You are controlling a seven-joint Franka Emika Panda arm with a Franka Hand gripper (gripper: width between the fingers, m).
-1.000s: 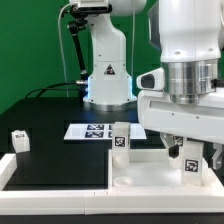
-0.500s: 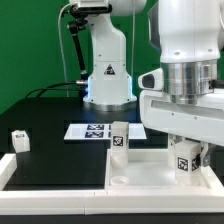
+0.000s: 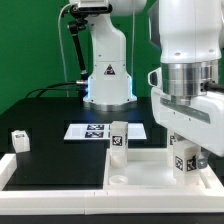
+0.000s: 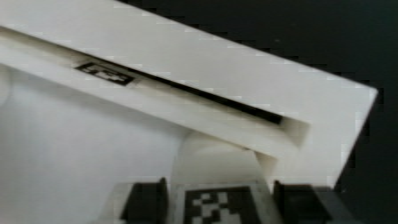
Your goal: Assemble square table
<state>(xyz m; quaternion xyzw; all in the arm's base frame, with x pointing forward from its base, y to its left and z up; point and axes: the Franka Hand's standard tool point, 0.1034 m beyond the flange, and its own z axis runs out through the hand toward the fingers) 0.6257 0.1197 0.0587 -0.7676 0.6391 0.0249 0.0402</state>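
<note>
The white square tabletop (image 3: 140,166) lies at the front, on the exterior view's right. My gripper (image 3: 186,150) hangs over its right corner, shut on a stubby white leg (image 3: 183,163) that stands upright with its tag facing the camera. In the wrist view the same leg (image 4: 226,165) sits between my dark fingers (image 4: 146,200), next to the tabletop's raised edge (image 4: 231,95). A second tagged leg (image 3: 120,138) stands upright at the tabletop's far left corner. A third small leg (image 3: 19,141) rests on the black mat at the exterior view's left.
The marker board (image 3: 90,131) lies flat on the black mat behind the tabletop. The arm's white base (image 3: 108,75) stands at the back. White border rails (image 3: 50,195) run along the front and the left of the mat.
My fingers have closed from wide open onto the leg at the right corner. The wrist has turned.
</note>
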